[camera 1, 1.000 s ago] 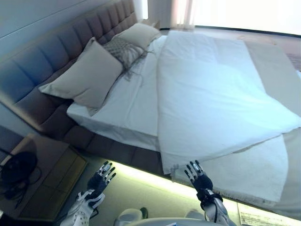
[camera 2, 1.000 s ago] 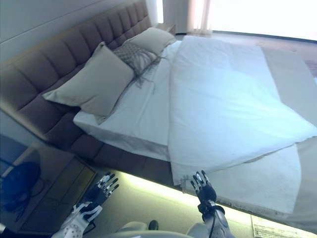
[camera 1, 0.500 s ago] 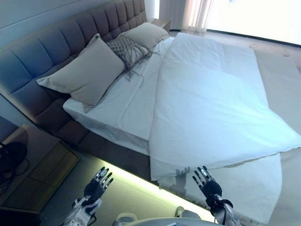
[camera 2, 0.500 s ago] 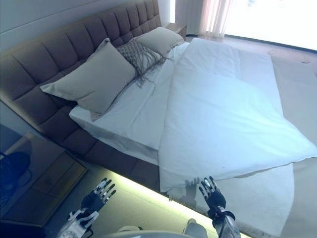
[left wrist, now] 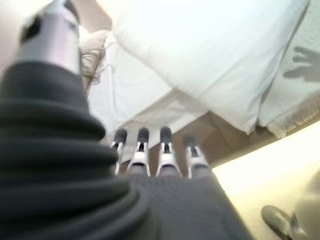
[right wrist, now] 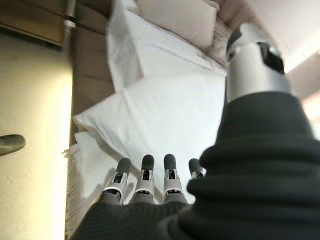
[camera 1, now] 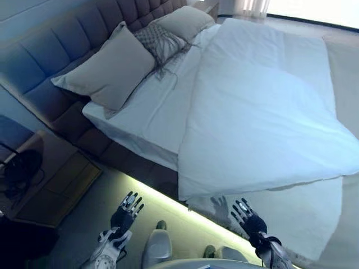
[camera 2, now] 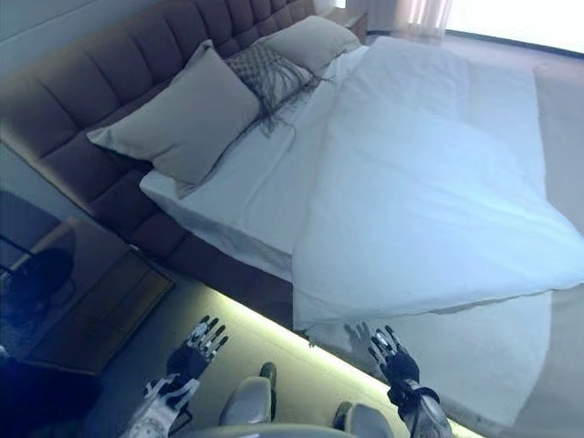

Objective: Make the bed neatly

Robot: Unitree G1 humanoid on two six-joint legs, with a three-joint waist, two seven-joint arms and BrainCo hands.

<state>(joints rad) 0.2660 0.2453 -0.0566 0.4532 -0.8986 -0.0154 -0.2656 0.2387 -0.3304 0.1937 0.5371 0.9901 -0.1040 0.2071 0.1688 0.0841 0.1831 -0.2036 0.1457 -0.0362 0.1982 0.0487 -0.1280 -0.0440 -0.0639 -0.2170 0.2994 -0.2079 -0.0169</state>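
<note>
Only the camera and both hands have shifted since the earlier frames; nothing on the bed has been moved. The left hand [camera 1: 124,214] is held over the floor beside the bed and the right hand over the bed's edge, fingers straight and spread, nothing grasped. A rumpled white duvet [camera 1: 263,106] lies askew across the grey upholstered bed [camera 1: 140,171], its far edge cut off. Three beige pillows [camera 1: 109,70] are propped against the tufted headboard [camera 1: 50,61].

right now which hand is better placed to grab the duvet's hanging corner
Right. The right hand hovers open just below the duvet corner that droops over the bed's side. The left hand, also open, sits further toward the nightstand, off the duvet.
</note>
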